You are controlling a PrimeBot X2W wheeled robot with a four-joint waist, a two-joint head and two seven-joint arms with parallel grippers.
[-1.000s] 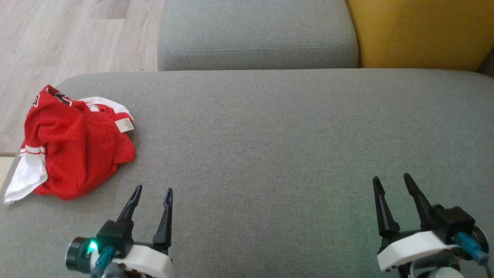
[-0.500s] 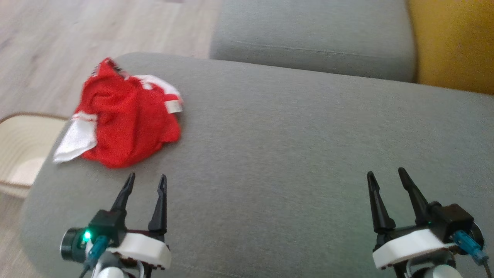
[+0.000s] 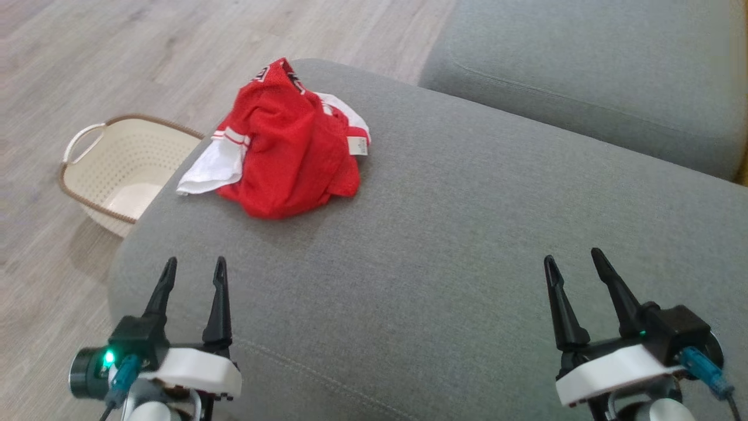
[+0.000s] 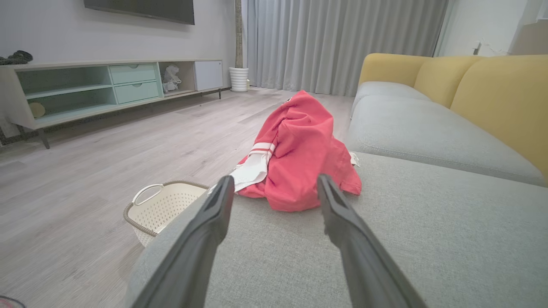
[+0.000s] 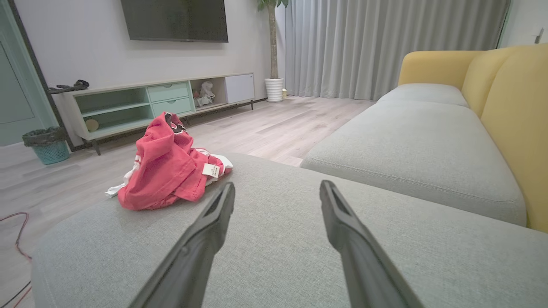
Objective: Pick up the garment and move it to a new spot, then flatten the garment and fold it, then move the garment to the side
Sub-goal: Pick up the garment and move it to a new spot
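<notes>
Ahead of my empty, wide-open left end effector [image 3: 196, 263], the crumpled red mesh jersey [image 3: 292, 155] looks limp; I'd pinch its peak

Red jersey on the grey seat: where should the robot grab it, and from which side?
Probably the raised red fold atop the jersey, from above with the left gripper, which is nearer; the crumpled heap peaks there.
</notes>
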